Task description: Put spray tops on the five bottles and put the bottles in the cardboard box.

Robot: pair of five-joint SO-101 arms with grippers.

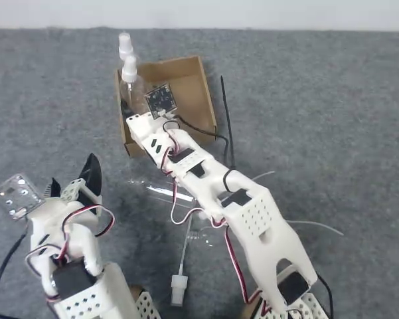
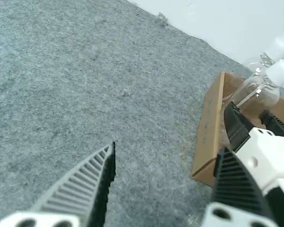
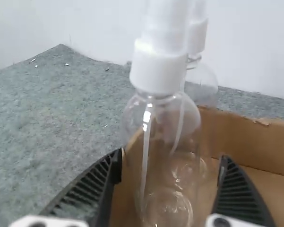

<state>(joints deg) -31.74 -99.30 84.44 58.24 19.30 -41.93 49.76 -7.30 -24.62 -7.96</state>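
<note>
Grey felt [image 1: 332,100], clear white-topped bottle [image 3: 160,142] between parted right fingers [image 3: 97,187], left fingers [image 2: 92,182] parted.

Shining bright and even; throwing faint shadows beside the cardboard box [image 1: 190,92]; glinting off clear bottles [image 3: 157,124] inside it.

Clear plastic bottle [image 3: 156,142] with white spray top [image 3: 160,61] is seen in plain brown cardboard box [image 1: 189,86]. Mottled grey felt table cover [image 1: 319,100] is seen around the box. Black ribbed fingers [image 2: 92,182] are noted on left gripper [image 2: 167,151].

Glossy, perhaps plastic bottle [image 3: 156,142]; matt box [image 1: 196,93]
</note>
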